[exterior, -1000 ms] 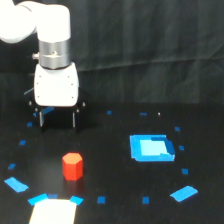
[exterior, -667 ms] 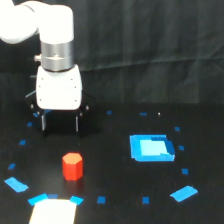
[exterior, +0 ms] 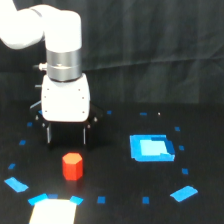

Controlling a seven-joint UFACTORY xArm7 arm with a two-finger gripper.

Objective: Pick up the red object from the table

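The red object (exterior: 72, 166) is a small red-orange hexagonal block standing upright on the black table (exterior: 115, 175), at the exterior view's lower left. My gripper (exterior: 67, 136) hangs from the white arm just behind and above the block. Its two dark fingers (exterior: 49, 135) point down, spread wider than the block, with nothing between them. The fingertips are above the table and do not touch the block.
A flat blue square tray (exterior: 151, 148) lies to the exterior view's right of the block. Blue pieces (exterior: 183, 192) and small tape marks dot the table. A pale sheet with blue corners (exterior: 51, 209) lies at the bottom left edge.
My gripper has moved toward the camera and to the exterior view's right, closing in on the red block. The block has not moved.
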